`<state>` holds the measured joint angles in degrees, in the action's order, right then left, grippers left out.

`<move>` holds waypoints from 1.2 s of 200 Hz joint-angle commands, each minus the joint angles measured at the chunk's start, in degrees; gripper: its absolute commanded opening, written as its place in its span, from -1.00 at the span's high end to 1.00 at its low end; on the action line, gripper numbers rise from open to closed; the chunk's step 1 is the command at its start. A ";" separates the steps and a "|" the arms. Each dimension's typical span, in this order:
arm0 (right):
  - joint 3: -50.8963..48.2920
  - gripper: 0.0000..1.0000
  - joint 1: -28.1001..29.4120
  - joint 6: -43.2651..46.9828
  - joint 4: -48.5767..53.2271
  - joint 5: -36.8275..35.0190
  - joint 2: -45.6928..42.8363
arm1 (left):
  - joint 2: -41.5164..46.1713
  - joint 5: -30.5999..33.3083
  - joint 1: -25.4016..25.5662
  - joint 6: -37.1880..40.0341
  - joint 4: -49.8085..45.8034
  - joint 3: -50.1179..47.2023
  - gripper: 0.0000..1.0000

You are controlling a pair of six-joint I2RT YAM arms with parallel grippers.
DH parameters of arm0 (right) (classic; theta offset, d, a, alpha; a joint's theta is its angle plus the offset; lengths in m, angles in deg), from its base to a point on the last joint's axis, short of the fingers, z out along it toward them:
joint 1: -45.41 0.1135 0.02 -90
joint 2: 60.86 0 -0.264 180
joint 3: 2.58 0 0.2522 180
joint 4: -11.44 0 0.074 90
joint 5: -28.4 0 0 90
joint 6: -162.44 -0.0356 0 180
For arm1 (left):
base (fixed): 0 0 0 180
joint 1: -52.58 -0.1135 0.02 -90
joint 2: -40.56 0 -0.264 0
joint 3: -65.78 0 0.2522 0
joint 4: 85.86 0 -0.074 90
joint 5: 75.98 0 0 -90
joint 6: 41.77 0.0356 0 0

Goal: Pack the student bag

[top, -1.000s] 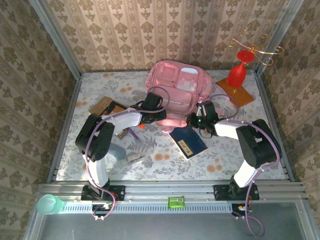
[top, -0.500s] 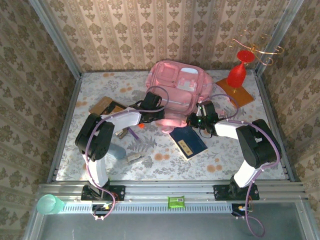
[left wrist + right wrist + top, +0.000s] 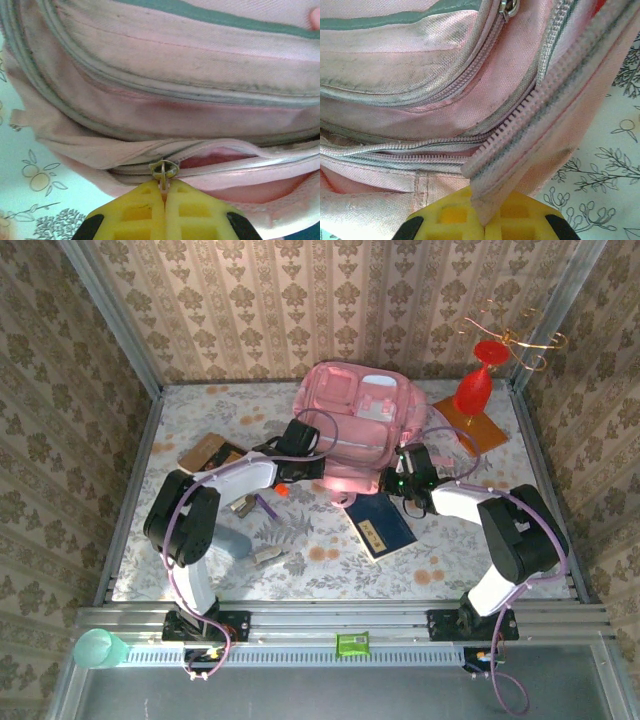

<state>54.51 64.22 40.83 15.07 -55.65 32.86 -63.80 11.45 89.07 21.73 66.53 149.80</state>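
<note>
The student bag (image 3: 355,420), a big soft pink backpack, lies at the back middle of the table with its zipped pockets facing up. My left gripper (image 3: 318,470) is at the bag's near left edge. In the left wrist view its yellow fingers (image 3: 164,189) are shut on the pull tab of a metal zip slider (image 3: 163,170); to the right of the slider the zip gapes a little. My right gripper (image 3: 386,481) is at the bag's near right edge. It is shut (image 3: 487,212) on a loose pink strip of zip tape (image 3: 540,125) that sticks out of the bag.
A dark blue notebook (image 3: 379,523) lies just in front of the bag, by my right gripper. A brown book (image 3: 210,452) lies to the left, with small items (image 3: 266,556) near my left arm. A red goblet (image 3: 474,388) stands on an orange board at the back right.
My left gripper has closed on the zip pull. The left arm's elbow has shifted slightly to the left. The bag's near edge and my right gripper have shifted slightly.
</note>
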 commanded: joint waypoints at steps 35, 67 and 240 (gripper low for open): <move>-1.51 1.00 -2.10 2.04 4.40 -4.48 -2.01 | 0.00 8.40 -2.41 7.24 -5.74 -1.43 1.00; 0.59 1.00 -4.90 2.27 5.55 -1.56 -2.37 | 0.10 10.70 -3.71 8.94 -6.11 -3.14 1.00; 5.27 -0.57 -4.69 -2.02 21.38 7.03 -10.77 | 3.09 -8.67 7.10 5.49 0.33 -2.49 1.00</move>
<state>64.54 56.42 45.09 40.12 -52.93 24.03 -62.99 4.50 95.67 27.67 66.88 147.35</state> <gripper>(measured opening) 0.731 0.045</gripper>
